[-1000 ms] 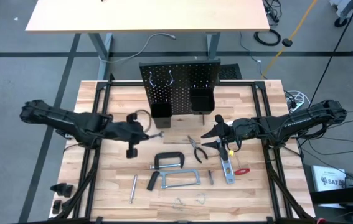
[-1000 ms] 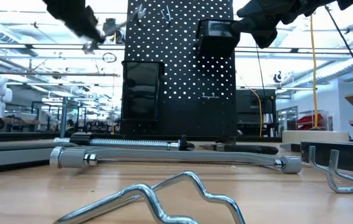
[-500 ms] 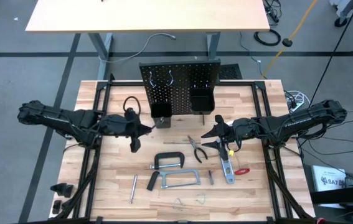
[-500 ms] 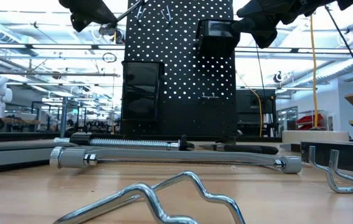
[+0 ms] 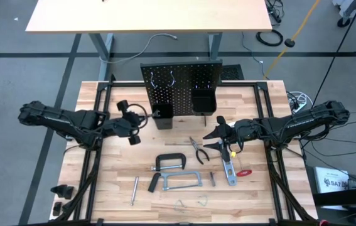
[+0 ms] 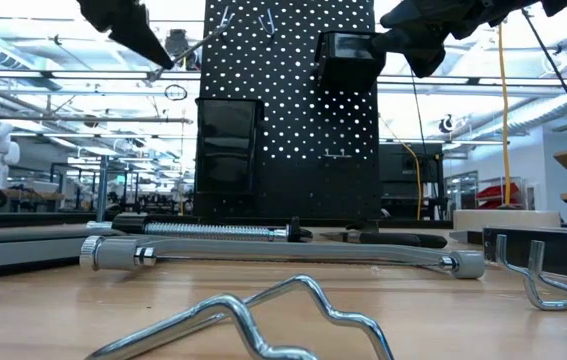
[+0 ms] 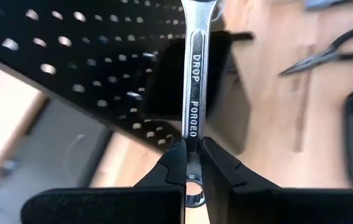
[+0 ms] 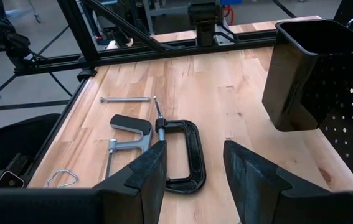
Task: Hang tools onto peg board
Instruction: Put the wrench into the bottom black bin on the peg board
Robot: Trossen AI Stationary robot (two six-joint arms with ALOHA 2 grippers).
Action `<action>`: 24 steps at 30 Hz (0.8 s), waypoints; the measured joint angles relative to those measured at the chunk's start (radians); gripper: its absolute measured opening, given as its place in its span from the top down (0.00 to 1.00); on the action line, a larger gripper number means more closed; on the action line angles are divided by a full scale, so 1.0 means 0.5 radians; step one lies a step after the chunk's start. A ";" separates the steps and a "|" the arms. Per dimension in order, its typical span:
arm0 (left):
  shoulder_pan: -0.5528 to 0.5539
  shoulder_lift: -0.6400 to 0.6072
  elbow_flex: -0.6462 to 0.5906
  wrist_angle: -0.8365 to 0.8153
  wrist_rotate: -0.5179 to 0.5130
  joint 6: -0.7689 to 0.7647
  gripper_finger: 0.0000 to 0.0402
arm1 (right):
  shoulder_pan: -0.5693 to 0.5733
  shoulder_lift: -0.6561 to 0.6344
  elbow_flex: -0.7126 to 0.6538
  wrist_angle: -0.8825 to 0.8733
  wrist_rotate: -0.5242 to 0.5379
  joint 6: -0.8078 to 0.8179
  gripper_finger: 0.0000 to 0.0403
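the silver wrench [image 7: 195, 74] is clenched between the fingers of the left gripper [image 7: 190, 163], raised off the table just in front of the peg board [image 5: 181, 81], near its left bin [image 5: 161, 112]. the right gripper [image 8: 192, 163] hangs released, empty, before the peg board's right bin [image 8: 301, 68], above the pliers.

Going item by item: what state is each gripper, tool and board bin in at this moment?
left gripper: shut on the wrench, raised near the peg board
wrench: held, off the table
right gripper: open, empty, above the table
C-clamp: lying flat on the table
hacksaw: lying flat
pliers: lying flat, handles spread
peg board: upright
right bin: hanging on the peg board, contents unseen
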 joint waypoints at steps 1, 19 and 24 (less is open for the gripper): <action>-0.009 0.025 0.044 -0.033 -0.042 0.021 0.95 | 0.000 0.000 0.000 0.000 0.004 0.000 0.62; -0.054 0.624 0.489 -0.576 -0.862 0.850 0.95 | -0.001 0.000 0.000 -0.002 0.093 -0.001 0.62; -0.023 0.759 0.489 -0.731 -0.973 0.857 0.95 | 0.000 0.000 0.000 -0.003 0.093 -0.001 0.62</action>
